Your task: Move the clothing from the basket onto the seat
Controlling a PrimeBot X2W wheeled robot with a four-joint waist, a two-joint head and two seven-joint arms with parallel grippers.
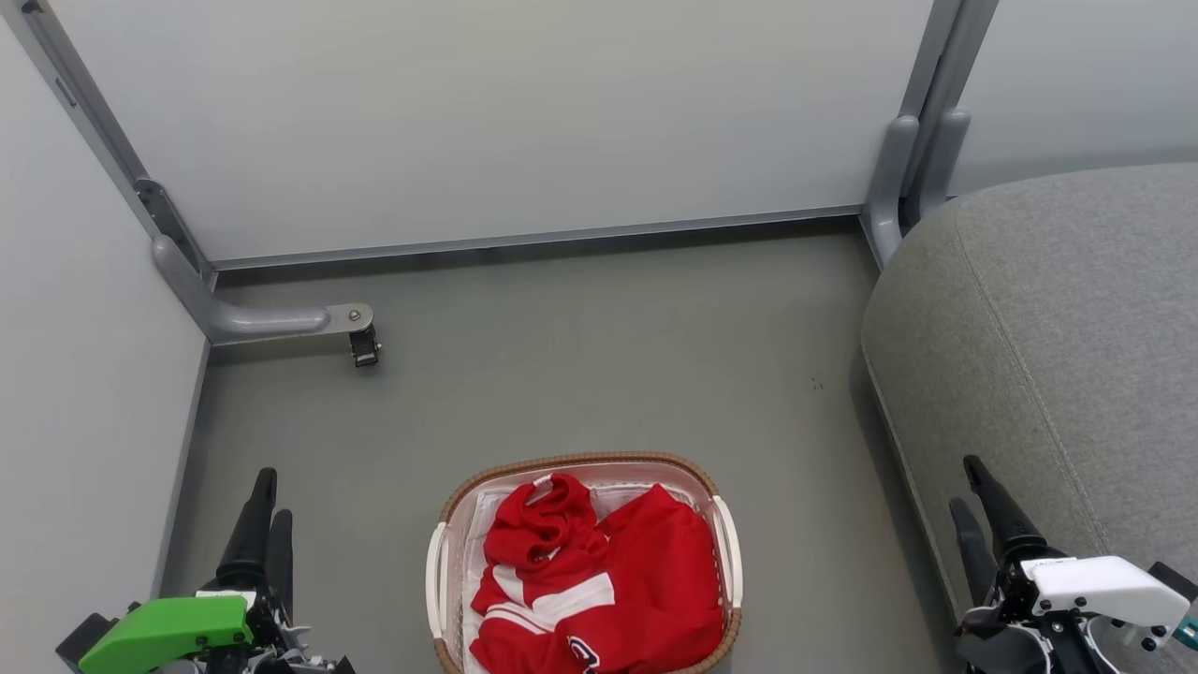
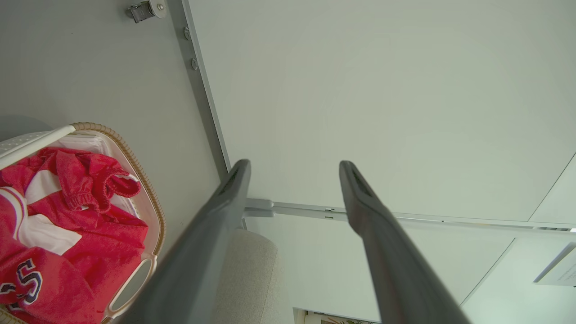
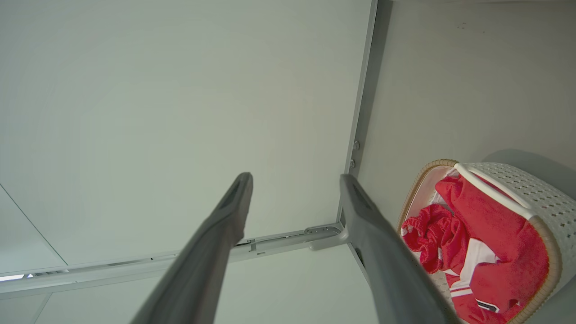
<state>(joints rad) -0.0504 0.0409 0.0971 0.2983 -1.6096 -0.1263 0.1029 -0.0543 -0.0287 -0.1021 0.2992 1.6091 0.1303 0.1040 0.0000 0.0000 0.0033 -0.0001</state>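
Head view. Small oval white plastic basket with brown woven rim and white side handles stands on the grey floor at bottom centre, well apart from both my grippers. Red sports clothing with white stripes lies bunched inside it on a white liner cloth. Large grey fabric seat, with rounded edge and stitched seam, takes up the right side, with a strip of floor between it and the basket. My left gripper, green-housed, sits at lower left with its fingers pointing up, holding nothing. My right gripper, white-housed, sits at lower right before the seat's front edge, also holding nothing. Pale wall panels in grey metal framing stand behind. A grey metal foot with a small black caster rests on the floor at left.

Left wrist view. My left gripper's two dark fingers stand wide apart with nothing held. The basket sits at the left edge with the clothing heaped in it, an elastic-hemmed garment uppermost and jersey lettering at the bottom. A corner of the seat shows low beside the left-hand finger.

Right wrist view. My right gripper's fingers are likewise spread wide and hold nothing. The basket sits at lower right, its perforated wall visible and the clothing inside.
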